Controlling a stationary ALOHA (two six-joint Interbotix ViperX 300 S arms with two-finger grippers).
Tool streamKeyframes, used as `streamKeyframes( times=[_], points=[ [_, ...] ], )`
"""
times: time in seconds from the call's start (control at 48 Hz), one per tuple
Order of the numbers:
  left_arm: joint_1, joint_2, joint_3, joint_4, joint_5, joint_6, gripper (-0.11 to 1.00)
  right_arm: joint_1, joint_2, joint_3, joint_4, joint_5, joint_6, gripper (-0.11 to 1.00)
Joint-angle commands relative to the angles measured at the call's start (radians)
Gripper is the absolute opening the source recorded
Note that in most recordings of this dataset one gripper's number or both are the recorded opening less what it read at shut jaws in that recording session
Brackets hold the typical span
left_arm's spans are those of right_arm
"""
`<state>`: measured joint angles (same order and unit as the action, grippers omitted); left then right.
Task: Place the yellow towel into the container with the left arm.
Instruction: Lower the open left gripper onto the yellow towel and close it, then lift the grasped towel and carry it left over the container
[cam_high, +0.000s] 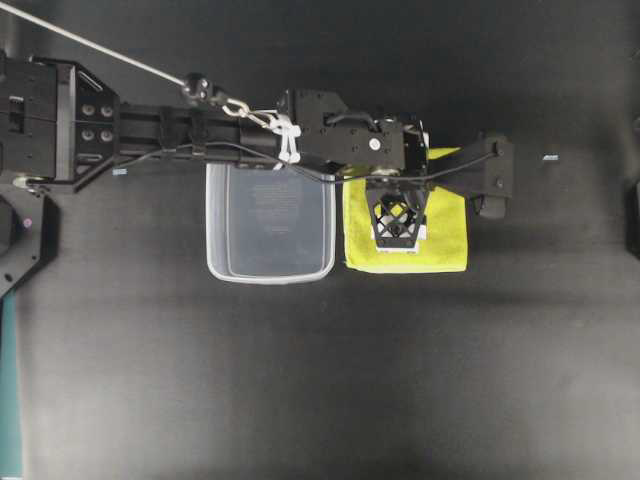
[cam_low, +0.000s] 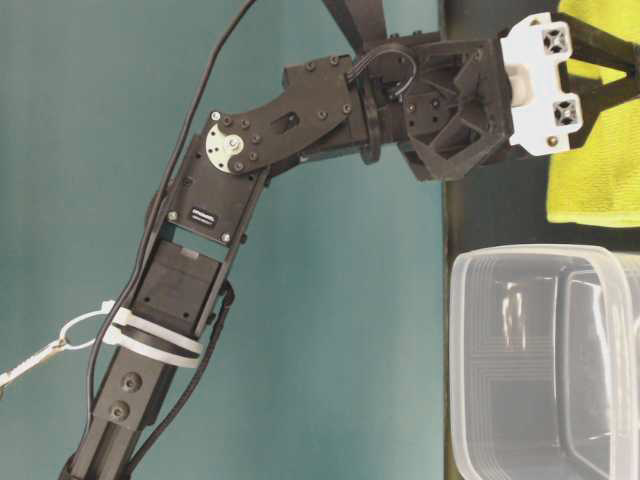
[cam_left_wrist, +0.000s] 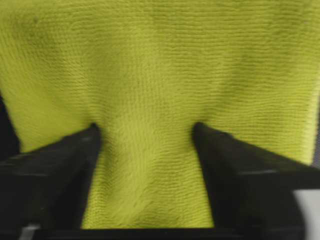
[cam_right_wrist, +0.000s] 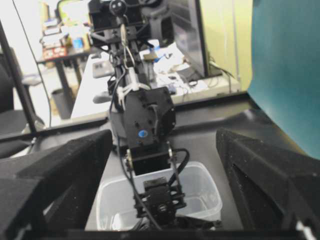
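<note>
The yellow towel (cam_high: 446, 228) lies flat on the black table, just right of the container (cam_high: 270, 278), a clear empty tub. My left arm reaches over the tub's far edge, and the left gripper (cam_high: 397, 218) points straight down onto the towel's middle. In the left wrist view both black fingertips (cam_left_wrist: 90, 137) press into the towel (cam_left_wrist: 160, 65). They stand apart, and a band of cloth puckers between them. My right gripper (cam_right_wrist: 164, 135) is open with nothing in it and looks toward the left arm and the container (cam_right_wrist: 209, 186).
A white cord (cam_high: 110, 50) runs from the upper left to a clip on the left arm. A teal wall (cam_low: 100, 150) stands behind the table. The table-level view shows the tub (cam_low: 470, 360) close beside the towel (cam_low: 595, 170).
</note>
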<state>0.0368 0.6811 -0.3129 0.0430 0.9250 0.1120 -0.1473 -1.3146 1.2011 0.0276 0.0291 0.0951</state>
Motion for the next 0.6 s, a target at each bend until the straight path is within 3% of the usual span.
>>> streamKeyframes(
  times=[0.0, 0.104, 0.187, 0.437, 0.583],
  points=[
    [-0.015, -0.009, -0.005, 0.003, -0.008, 0.002, 0.54, -0.003, 0.002, -0.014, 0.002, -0.009, 0.002, 0.81],
    [-0.011, -0.028, -0.018, 0.003, -0.006, 0.002, 0.25, -0.003, -0.005, -0.014, 0.002, -0.006, 0.002, 0.80],
    [-0.011, -0.052, -0.043, 0.003, 0.009, 0.002, 0.08, -0.003, -0.014, -0.014, 0.003, 0.006, 0.002, 0.80],
    [-0.014, -0.201, -0.155, 0.003, 0.160, 0.000, 0.07, -0.002, -0.032, -0.017, 0.003, 0.012, 0.003, 0.80],
    [-0.002, -0.328, -0.144, 0.003, 0.276, -0.002, 0.07, -0.002, -0.032, -0.017, 0.005, 0.014, 0.003, 0.80]
  ],
)
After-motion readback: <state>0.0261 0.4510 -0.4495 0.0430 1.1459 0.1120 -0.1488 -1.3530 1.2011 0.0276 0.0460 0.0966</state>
